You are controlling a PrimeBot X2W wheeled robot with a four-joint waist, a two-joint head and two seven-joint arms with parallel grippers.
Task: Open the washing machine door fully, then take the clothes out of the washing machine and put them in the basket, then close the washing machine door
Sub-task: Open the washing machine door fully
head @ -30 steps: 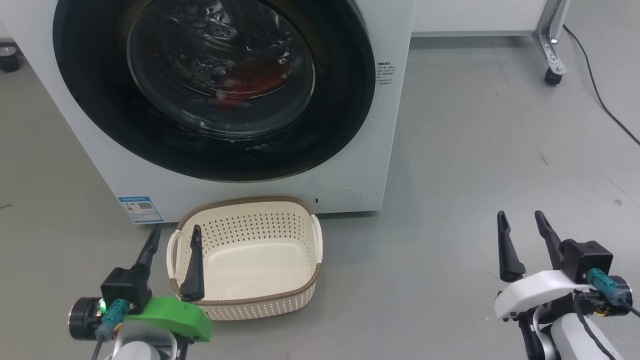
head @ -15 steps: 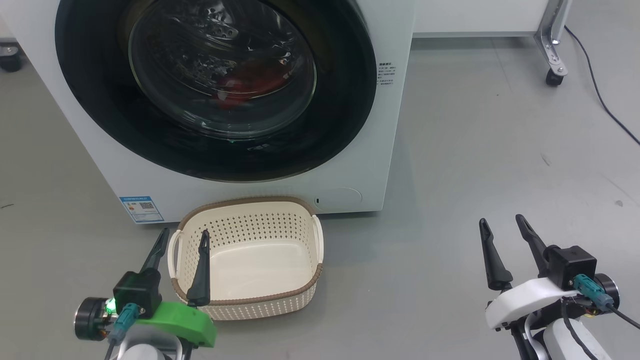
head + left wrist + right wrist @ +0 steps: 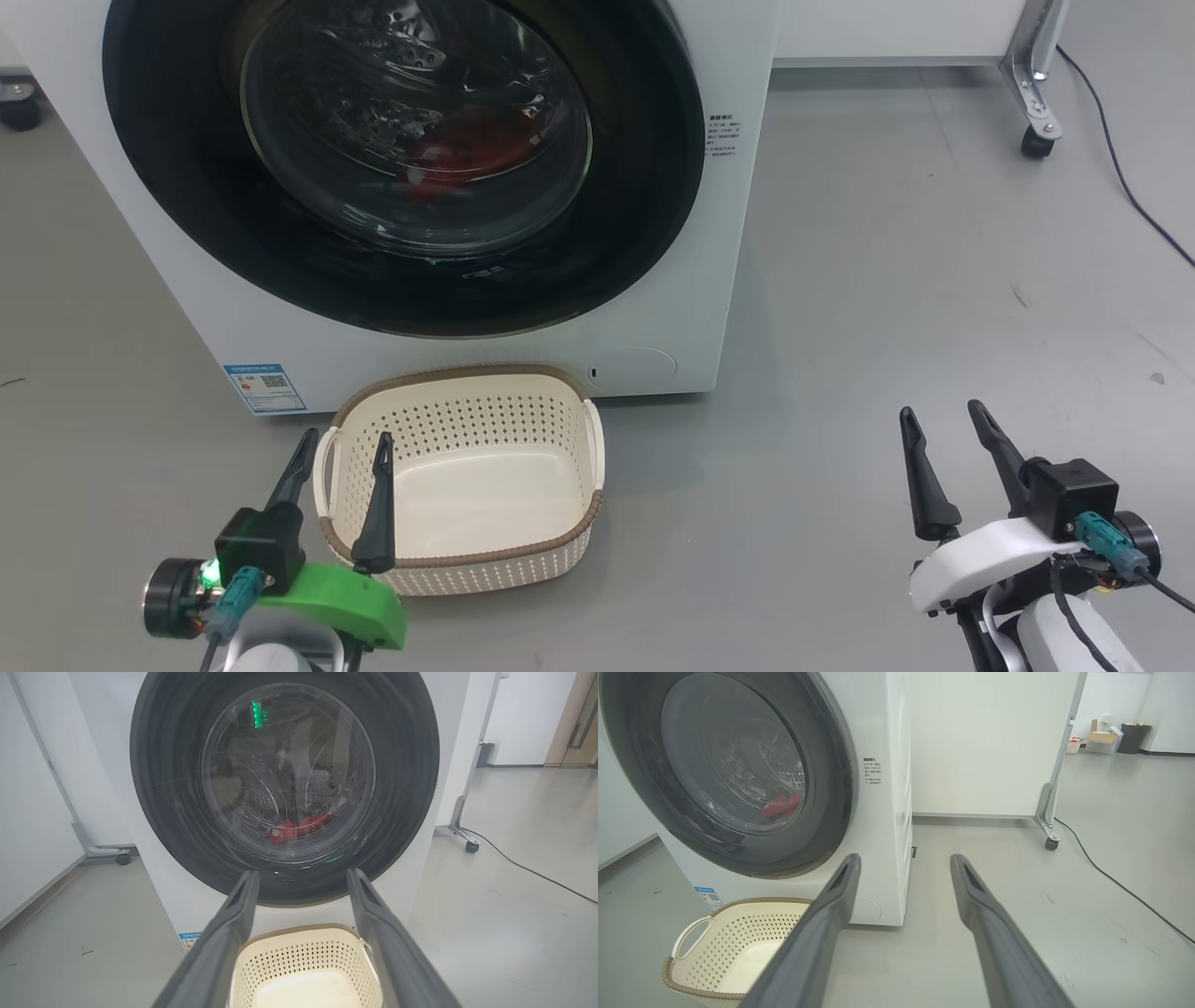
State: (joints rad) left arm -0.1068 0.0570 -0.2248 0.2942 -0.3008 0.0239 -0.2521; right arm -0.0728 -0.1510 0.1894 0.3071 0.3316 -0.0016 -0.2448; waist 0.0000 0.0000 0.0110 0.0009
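The white washing machine (image 3: 709, 308) fills the upper left of the head view. Its round black door (image 3: 635, 224) sits flush against the front. Red clothes (image 3: 462, 154) show through the glass, low in the drum, and also in the left wrist view (image 3: 299, 828) and the right wrist view (image 3: 782, 806). The cream basket (image 3: 579, 537) stands empty on the floor before the machine. My left gripper (image 3: 344, 448) is open, its fingers over the basket's left handle. My right gripper (image 3: 941, 420) is open over bare floor, right of the machine.
A white panel on a castored metal leg (image 3: 1032, 112) stands at the back right, and a black cable (image 3: 1120, 177) runs across the grey floor there. Another castor (image 3: 123, 858) sits left of the machine. Boxes and a bin (image 3: 1129, 737) stand far off.
The right gripper has come a little left and toward me. The left gripper has shifted slightly right and toward me. Both stay open; machine and basket are unmoved.
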